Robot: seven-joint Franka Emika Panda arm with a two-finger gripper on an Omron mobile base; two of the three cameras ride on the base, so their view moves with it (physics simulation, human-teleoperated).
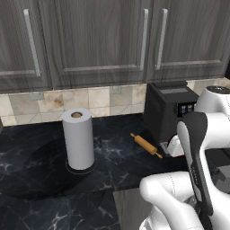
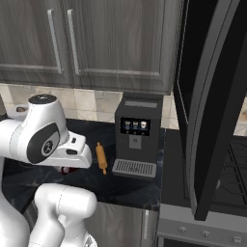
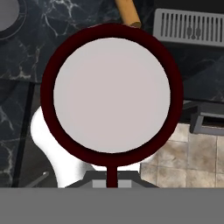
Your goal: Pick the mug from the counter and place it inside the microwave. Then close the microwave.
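The dark red mug [image 3: 111, 89] looms large in the hand view, seen from above, its white inside facing the camera and its handle pointing to the bottom edge. It hangs above the front edge of the black marble counter [image 1: 117, 166], with floor tiles showing below it. My gripper [image 2: 68, 164] is shut on the mug [image 2: 67, 170], and the fingertips show on either side of its handle. A sliver of red mug [image 1: 169, 146] peeks out beside the white hand. The microwave's wide dark door [image 2: 207, 101] stands open at the right.
A black coffee machine [image 2: 137, 137] stands just behind the hand, with its drip grille [image 3: 190, 26] close by. A wooden rolling pin [image 1: 146, 144] lies between them. A paper towel roll [image 1: 78, 138] stands to the left. Stove grates [image 2: 236, 164] lie under the open door.
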